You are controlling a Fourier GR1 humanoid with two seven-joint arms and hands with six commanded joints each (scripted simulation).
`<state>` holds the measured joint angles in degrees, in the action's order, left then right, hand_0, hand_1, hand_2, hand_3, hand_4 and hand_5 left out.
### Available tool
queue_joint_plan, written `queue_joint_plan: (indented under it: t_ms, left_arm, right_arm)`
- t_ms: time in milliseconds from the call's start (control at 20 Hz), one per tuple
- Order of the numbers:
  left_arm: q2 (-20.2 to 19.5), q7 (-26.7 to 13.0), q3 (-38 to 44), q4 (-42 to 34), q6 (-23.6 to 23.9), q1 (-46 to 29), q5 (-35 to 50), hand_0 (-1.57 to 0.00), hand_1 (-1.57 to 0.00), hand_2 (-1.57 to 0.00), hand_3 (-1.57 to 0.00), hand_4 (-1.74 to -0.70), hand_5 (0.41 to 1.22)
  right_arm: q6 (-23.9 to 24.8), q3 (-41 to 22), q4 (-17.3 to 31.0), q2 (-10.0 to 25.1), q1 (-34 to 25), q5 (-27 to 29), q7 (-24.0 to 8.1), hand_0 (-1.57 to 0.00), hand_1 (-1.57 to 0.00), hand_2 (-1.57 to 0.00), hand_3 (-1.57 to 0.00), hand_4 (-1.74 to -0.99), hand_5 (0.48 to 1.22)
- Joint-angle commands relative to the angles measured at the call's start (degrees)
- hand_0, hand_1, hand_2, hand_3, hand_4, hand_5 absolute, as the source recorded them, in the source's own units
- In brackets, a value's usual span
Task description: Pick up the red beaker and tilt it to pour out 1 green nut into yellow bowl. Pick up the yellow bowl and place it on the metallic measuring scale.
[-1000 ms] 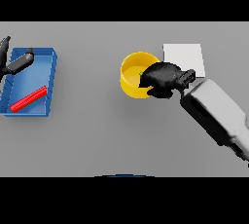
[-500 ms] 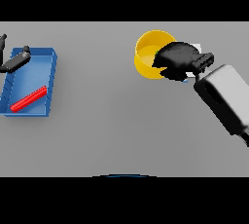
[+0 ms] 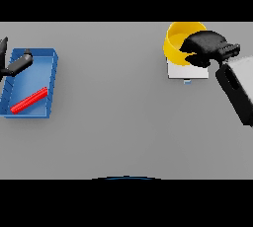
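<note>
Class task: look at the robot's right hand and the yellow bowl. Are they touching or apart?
Touching. The head view shows the right hand with dark fingers curled over the rim of the yellow bowl, which it holds above the scale.

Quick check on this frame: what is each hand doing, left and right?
Left hand: at the left edge over the blue tray, fingers relaxed, holding nothing.
Right hand: closed on the yellow bowl, above the scale.

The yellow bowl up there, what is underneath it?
Under the yellow bowl sits the pale measuring scale; only its near part shows. The right hand grips the bowl's rim and hides part of its inside, so its contents cannot be seen.
</note>
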<state>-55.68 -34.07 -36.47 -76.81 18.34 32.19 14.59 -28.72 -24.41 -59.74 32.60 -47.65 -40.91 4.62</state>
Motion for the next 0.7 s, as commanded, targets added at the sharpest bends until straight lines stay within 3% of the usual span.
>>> queue_joint_plan:
  t_ms: [0,350,650]
  left_arm:
    - [0.3,0.2,0.0,0.5,-0.1,0.2,0.0,0.00,0.00,0.00,0.00,-0.83,0.774]
    - [-0.9,0.6,0.8,0.3,-0.4,-0.9,0.9,0.00,0.00,0.00,0.00,-0.81,0.753]
    - [-0.9,0.1,0.9,0.3,-0.3,-0.2,0.6,0.00,0.00,0.00,0.00,-0.80,0.725]
  right_arm:
    - [1.1,-0.1,1.7,-0.3,-0.3,-0.4,0.2,-1.57,-1.57,-1.57,-1.17,-1.720,1.221]
    - [7.5,-0.5,14.8,-1.5,-1.9,-1.2,3.7,-1.57,-1.57,-1.57,-1.39,-1.724,1.221]
    - [10.9,-1.4,22.3,-4.0,-3.8,-1.5,3.4,-1.57,-1.49,-1.57,-1.50,-1.727,1.221]
